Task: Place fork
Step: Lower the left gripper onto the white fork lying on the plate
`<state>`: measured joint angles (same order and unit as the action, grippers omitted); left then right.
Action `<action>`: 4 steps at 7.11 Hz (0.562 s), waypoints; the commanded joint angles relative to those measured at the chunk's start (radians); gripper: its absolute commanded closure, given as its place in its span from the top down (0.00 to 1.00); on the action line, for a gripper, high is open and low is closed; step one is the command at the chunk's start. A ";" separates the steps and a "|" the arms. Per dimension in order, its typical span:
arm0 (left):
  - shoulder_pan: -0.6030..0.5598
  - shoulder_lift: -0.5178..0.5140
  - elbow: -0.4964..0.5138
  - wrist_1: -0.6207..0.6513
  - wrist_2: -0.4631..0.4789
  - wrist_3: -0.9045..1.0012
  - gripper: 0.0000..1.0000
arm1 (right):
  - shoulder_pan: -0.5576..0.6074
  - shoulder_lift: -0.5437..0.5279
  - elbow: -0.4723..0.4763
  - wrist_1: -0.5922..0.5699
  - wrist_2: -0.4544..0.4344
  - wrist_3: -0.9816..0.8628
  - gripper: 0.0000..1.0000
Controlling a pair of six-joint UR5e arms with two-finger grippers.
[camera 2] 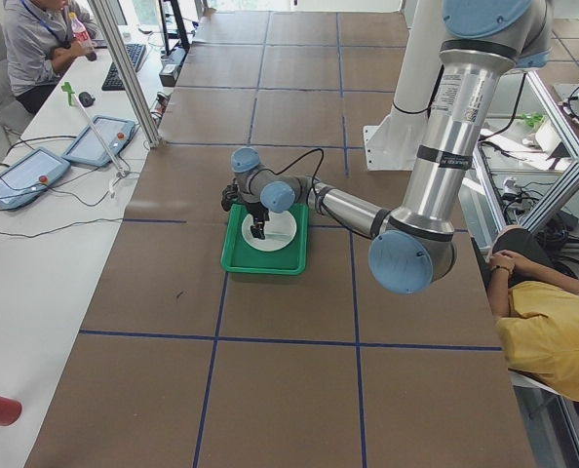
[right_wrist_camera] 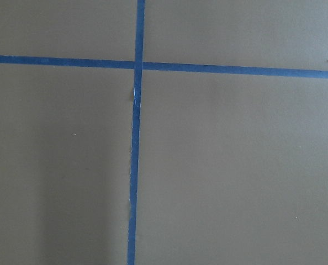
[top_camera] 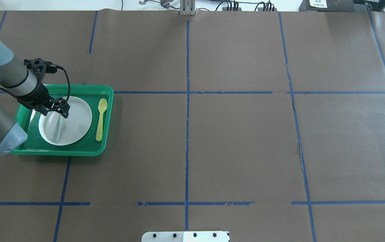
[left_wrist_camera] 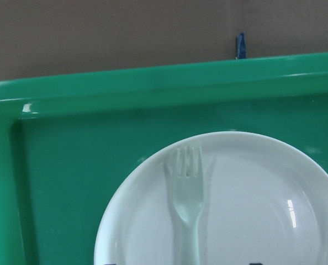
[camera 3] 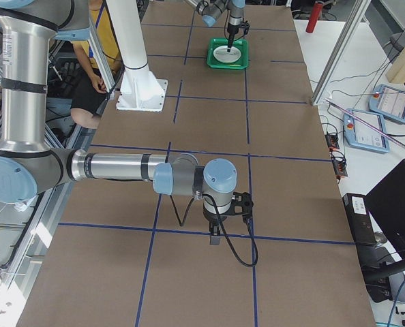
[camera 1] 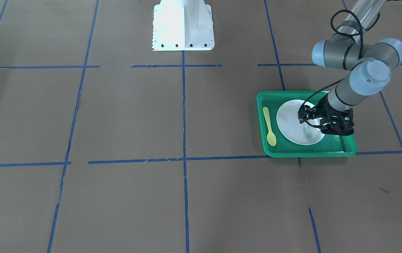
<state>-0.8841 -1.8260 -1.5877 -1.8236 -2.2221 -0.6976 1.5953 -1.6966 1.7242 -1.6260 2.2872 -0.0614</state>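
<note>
The fork [left_wrist_camera: 187, 204] is pale whitish and lies on the white plate [left_wrist_camera: 263, 199], tines toward the tray's far rim. It also shows in the overhead view [top_camera: 55, 128]. The plate [top_camera: 78, 117] sits in the green tray [top_camera: 78, 148]. My left gripper [top_camera: 58, 110] hangs just over the plate above the fork's handle end. Its fingers stand wide apart on either side of the fork, open and not clamping it. My right gripper [camera 3: 216, 235] shows only in the exterior right view, well above bare table far from the tray. I cannot tell whether it is open or shut.
A yellow-green spoon [top_camera: 101, 119] lies in the tray beside the plate, on the side toward the table's middle. The robot's white base [camera 1: 183, 24] stands at the table's edge. Brown paper with blue tape lines [right_wrist_camera: 135, 138] covers the table.
</note>
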 commanded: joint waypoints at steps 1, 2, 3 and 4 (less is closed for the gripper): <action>0.017 -0.003 0.038 -0.055 -0.001 -0.002 0.76 | 0.000 0.000 0.000 0.000 0.000 0.000 1.00; 0.019 -0.003 0.041 -0.060 -0.001 0.001 0.71 | 0.000 0.000 0.000 0.000 0.000 0.000 1.00; 0.017 -0.001 0.040 -0.062 -0.001 0.004 0.53 | 0.000 0.000 0.000 0.000 0.000 0.000 1.00; 0.017 0.001 0.041 -0.062 -0.001 0.006 0.29 | 0.000 0.000 0.000 0.000 0.000 0.000 1.00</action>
<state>-0.8671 -1.8271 -1.5478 -1.8832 -2.2227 -0.6943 1.5954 -1.6966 1.7242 -1.6260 2.2872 -0.0614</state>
